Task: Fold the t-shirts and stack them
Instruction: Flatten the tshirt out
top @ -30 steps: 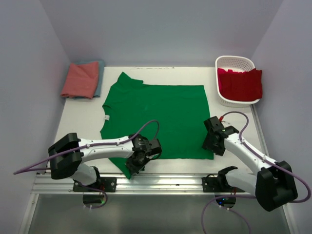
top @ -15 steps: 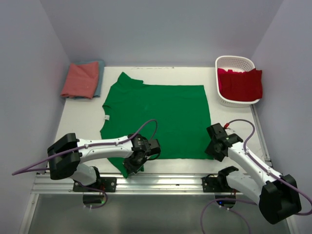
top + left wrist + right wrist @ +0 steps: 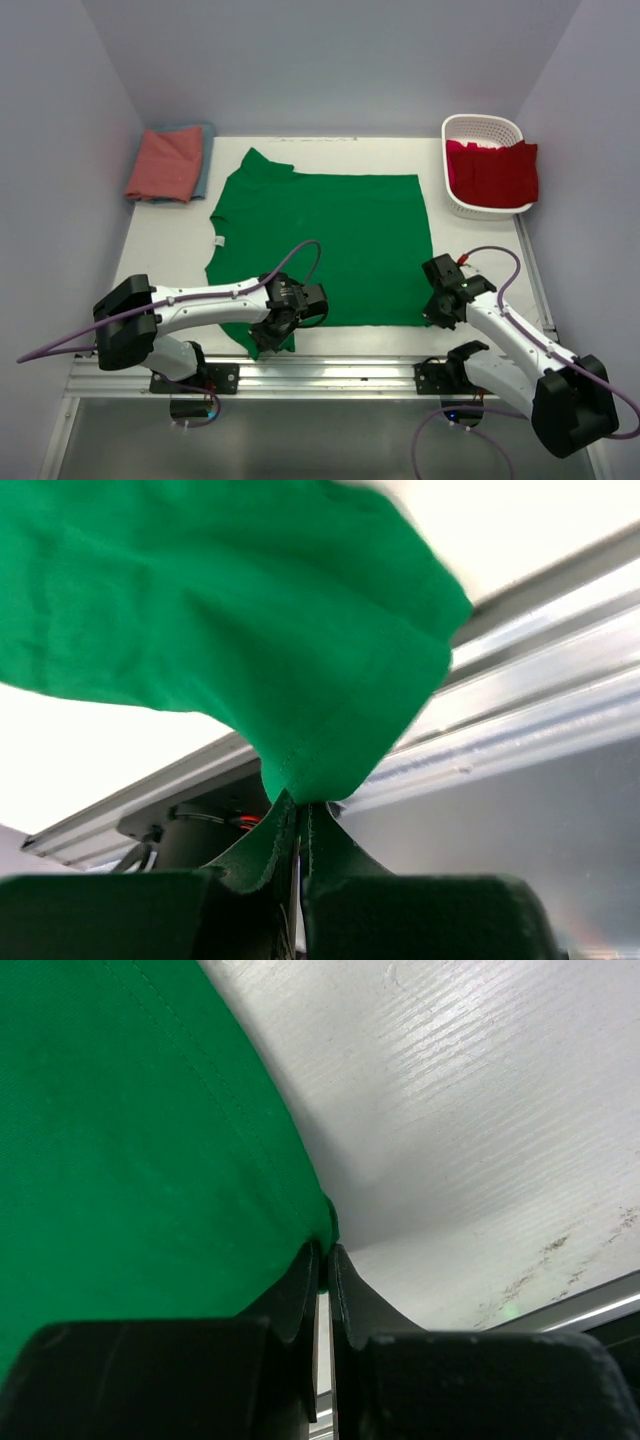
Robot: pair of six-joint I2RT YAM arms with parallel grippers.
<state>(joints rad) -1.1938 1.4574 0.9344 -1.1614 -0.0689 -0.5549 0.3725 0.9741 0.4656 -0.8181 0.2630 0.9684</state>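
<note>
Left pincer [image 3: 298, 815]: closed at 6 o'clock, a bunched fold of cloth pinched between its tips.
Green t-shirt [image 3: 220, 610]: fanned from the pinch toward 10–1 o'clock.
Metal rail [image 3: 540, 710]: run from 8 to 3 o'clock.
Desk [image 3: 520, 520]: white, seen at 1 o'clock.

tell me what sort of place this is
Probably a lab robot cell: left arm and right arm bolted to a metal rail, plain walls boxing in the white table, a green t-shirt spread out.
</note>
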